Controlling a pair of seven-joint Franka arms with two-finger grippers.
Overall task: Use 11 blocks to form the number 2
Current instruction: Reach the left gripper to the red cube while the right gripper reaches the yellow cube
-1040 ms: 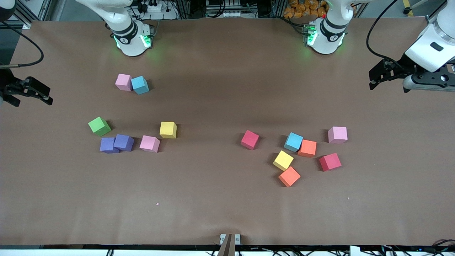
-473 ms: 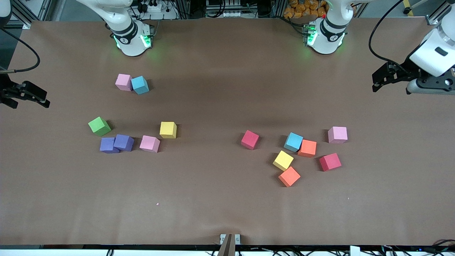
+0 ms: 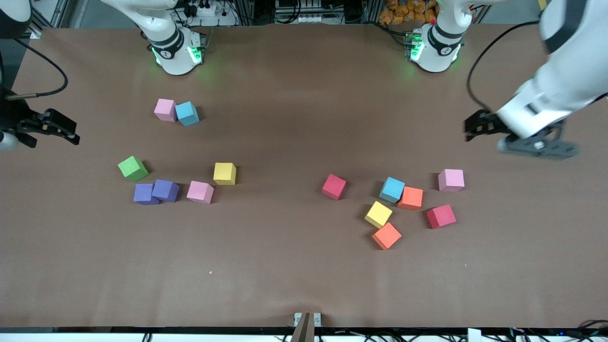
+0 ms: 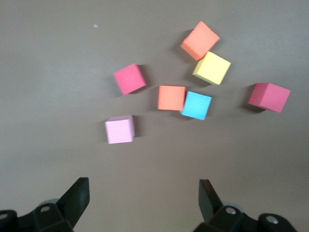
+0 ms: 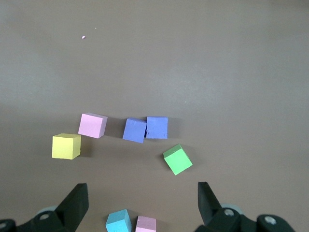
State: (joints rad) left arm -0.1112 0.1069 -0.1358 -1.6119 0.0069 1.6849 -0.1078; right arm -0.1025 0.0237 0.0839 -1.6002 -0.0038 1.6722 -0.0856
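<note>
The blocks lie loose in two groups, and no number 2 is in view. Toward the left arm's end are a red block (image 3: 334, 186), light blue (image 3: 392, 189), orange (image 3: 411, 198), pink (image 3: 451, 180) (image 4: 119, 129) and yellow (image 3: 378, 214) ones. Toward the right arm's end are green (image 3: 133, 168) (image 5: 177, 159), purple (image 3: 165, 190), pink (image 3: 200, 192) and yellow (image 3: 224, 173) ones. My left gripper (image 3: 469, 131) (image 4: 143, 187) hangs open and empty over bare table beside the pink block. My right gripper (image 3: 74, 133) (image 5: 142, 191) is open and empty over the table's end.
A pink block (image 3: 165, 109) and a light blue block (image 3: 187, 113) touch near the right arm's base. A second red block (image 3: 441, 216) and a second orange block (image 3: 386, 235) lie nearest the front camera. The brown table (image 3: 285, 266) is bare between the groups.
The left arm has swung in from the table's end toward the pink block. The right gripper has shifted slightly toward the table's middle. No block has moved.
</note>
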